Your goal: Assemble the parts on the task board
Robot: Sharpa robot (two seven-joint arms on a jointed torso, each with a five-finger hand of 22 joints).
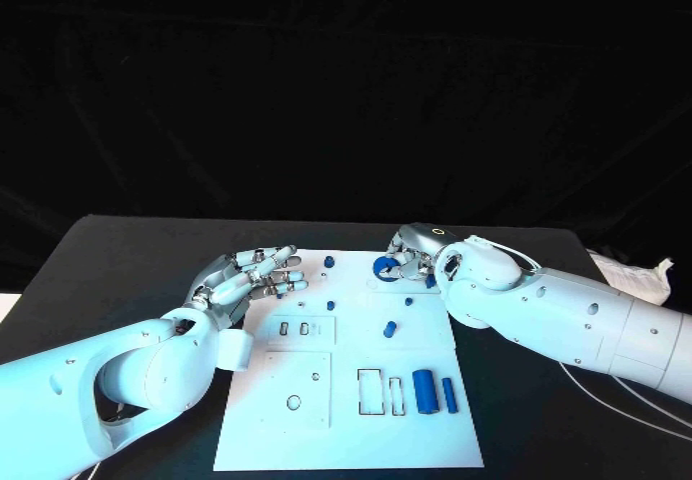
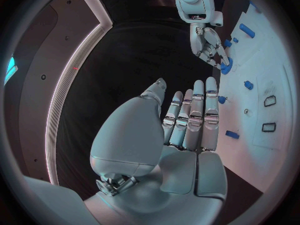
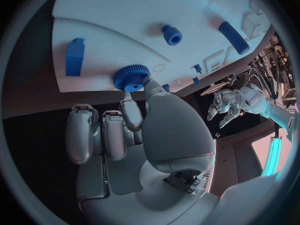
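Overhead light falls cool and bluish on the task board (image 1: pixel 351 400), which reads bright against the black table (image 1: pixel 130 270) and an unlit dark backdrop. Shadows are soft and short. Both wrist views bend straight edges strongly toward the rim. Glossy arm shells carry mild glare. Focus is adequate throughout.

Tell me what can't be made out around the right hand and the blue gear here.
- Head view: the right hand covers only the right edge of the blue gear, but its seat on the task board is hidden.
- Right wrist view: fingers hide whether the gear is pinched or just touched.
- Left wrist view: the gear is too small to judge.
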